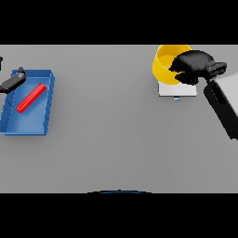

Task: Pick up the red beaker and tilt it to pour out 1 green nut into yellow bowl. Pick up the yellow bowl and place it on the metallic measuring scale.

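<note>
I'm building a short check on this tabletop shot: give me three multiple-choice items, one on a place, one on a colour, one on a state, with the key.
1. Where does the red beaker lie?
A. in the blue tray at the left
B. on the scale
C. inside the bowl

2. What colour is the bowl at the right hand?
A. green
B. yellow
C. white

3. How does the right hand stand to the bowl?
A. far from it, flat on the table
B. under the tray
C. curled over its rim, above the scale

Key: 1 A, the beaker lies flat in the tray; 2 B, the bowl is plainly yellow; 3 C, dark fingers wrap the rim. The left hand is at the tray's corner.
</note>
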`<state>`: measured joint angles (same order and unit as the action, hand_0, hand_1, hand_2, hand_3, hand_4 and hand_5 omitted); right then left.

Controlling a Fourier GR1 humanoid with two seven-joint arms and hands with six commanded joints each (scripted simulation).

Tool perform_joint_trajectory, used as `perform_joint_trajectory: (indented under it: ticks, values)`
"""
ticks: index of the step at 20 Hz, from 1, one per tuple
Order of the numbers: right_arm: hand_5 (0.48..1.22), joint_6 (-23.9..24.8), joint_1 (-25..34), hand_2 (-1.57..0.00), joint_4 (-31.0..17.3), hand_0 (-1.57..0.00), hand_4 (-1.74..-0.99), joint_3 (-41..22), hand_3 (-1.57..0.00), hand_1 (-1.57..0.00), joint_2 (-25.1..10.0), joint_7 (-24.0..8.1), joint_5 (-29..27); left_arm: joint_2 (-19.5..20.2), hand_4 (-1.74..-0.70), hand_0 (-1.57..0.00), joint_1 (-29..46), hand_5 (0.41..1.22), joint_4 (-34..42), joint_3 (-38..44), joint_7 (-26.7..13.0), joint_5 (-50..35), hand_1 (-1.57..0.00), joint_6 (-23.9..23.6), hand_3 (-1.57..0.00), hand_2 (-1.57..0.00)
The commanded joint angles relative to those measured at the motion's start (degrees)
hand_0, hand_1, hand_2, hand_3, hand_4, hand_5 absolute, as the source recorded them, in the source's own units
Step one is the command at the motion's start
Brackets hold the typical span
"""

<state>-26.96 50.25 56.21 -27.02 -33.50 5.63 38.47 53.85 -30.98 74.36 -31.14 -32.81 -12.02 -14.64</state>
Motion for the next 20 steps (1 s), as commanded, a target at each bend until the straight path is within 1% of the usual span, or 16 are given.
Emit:
perform_joint_trajectory:
  ticks: [1, 2, 4, 5, 7, 8, 10, 13, 14, 15, 16, 17, 19, 20]
  values:
    - [1.221, 0.6, 0.3, -1.57, -2.0, -1.57, -1.72, 0.1, -1.17, -1.57, -0.5, 1.7, 0.1, -0.3, -0.83, 0.0, -0.2, 0.774, -0.4, 0.0, 0.0, -0.1, 0.0, 0.3, 0.0, 0.0]
    - [1.221, 1.3, 0.8, -1.57, -4.0, -1.57, -1.721, 0.2, -1.18, -1.57, -0.1, 1.0, 0.3, 0.3, -0.82, 0.0, 0.9, 0.772, 0.3, 0.1, 0.6, -0.3, 0.0, 0.1, 0.0, 0.0]
    - [1.221, 3.8, 1.3, -1.57, -9.0, -1.57, -1.722, 0.2, -1.23, -1.57, 0.8, 1.7, 1.0, 0.2, -0.82, 0.0, 0.1, 0.763, -0.4, 0.1, -0.4, -0.1, 0.0, 0.3, 0.0, 0.0]
    - [1.221, 5.3, 1.2, -1.57, -10.9, -1.57, -1.722, -0.1, -1.25, -1.57, 1.3, 1.7, 1.5, -0.2, -0.82, 0.0, 0.1, 0.759, -1.3, 0.2, 0.1, -0.1, 0.0, 0.2, 0.0, 0.0]
    - [1.221, 6.9, 1.9, -1.57, -14.5, -1.57, -1.724, -0.4, -1.36, -1.57, 2.3, 3.0, 1.6, -0.2, -0.81, 0.0, -1.0, 0.757, -1.6, 0.0, -0.6, 0.2, 0.0, 0.9, 0.0, 0.0]
    - [1.221, 7.9, 2.7, -1.57, -16.6, -1.57, -1.724, -0.5, -1.39, -1.57, 3.0, 3.5, 1.8, 0.2, -0.81, 0.0, -0.8, 0.753, -1.2, 0.1, -0.3, 0.0, 0.0, 1.0, 0.0, 0.0]
    - [1.221, 9.6, 3.2, -1.57, -19.6, -1.57, -1.725, -0.8, -1.43, -1.56, 3.8, 4.3, 2.0, 0.0, -0.8, 0.0, -1.0, 0.743, -1.9, 0.0, -0.2, 0.4, 0.0, 1.1, 0.0, 0.0]
    - [1.221, 10.9, 3.8, -1.56, -23.3, -1.57, -1.727, -1.2, -1.5, -1.5, 4.5, 5.1, 2.0, -0.1, -0.8, 0.0, -0.6, 0.729, -2.0, 0.2, 0.8, -0.1, 0.0, 1.4, 0.0, 0.0]
    - [1.221, 11.5, 3.9, -1.57, -24.7, -1.57, -1.727, -1.3, -1.5, -1.49, 5.2, 4.3, 2.0, -0.9, -0.8, 0.0, -1.4, 0.725, -2.5, -0.1, 0.5, 0.2, 0.0, 1.2, 0.0, 0.0]
    - [1.221, 12.1, 4.4, -1.57, -25.3, -1.57, -1.727, -1.4, -1.51, -1.48, 5.7, 4.4, 1.9, -0.9, -0.81, 0.0, -1.4, 0.728, -2.2, -0.1, 0.1, 0.2, 0.0, 1.1, 0.0, 0.0]
    - [1.221, 12.8, 4.7, -1.57, -26.5, -1.57, -1.724, -1.5, -1.5, -1.46, 5.9, 5.6, 1.8, -1.1, -0.81, 0.0, -1.8, 0.734, -2.5, 0.0, 0.0, 0.1, 0.0, 1.2, 0.0, 0.0]
    - [1.221, 12.6, 5.1, -1.57, -27.4, -1.55, -1.721, -1.5, -1.48, -1.42, 5.7, 6.2, 1.5, -0.8, -0.81, 0.0, -1.4, 0.734, -2.1, 0.0, 0.3, 0.2, 0.0, 1.0, 0.0, 0.0]
    - [1.221, 11.7, 6.2, -1.57, -29.1, -1.54, -1.728, -1.5, -1.17, -1.41, 6.1, 6.6, 1.0, -0.7, -0.81, 0.0, -1.3, 0.74, -2.0, 0.1, 0.2, 0.0, 0.0, 1.0, 0.0, 0.0]
    - [1.221, 11.7, 6.2, -1.5, -29.8, -1.54, -1.659, -1.3, -1.02, -1.44, 6.6, 6.2, 0.8, -0.8, -0.81, 0.0, -1.7, 0.745, -1.9, -0.1, -0.2, 0.0, 0.0, 1.4, 0.0, 0.0]
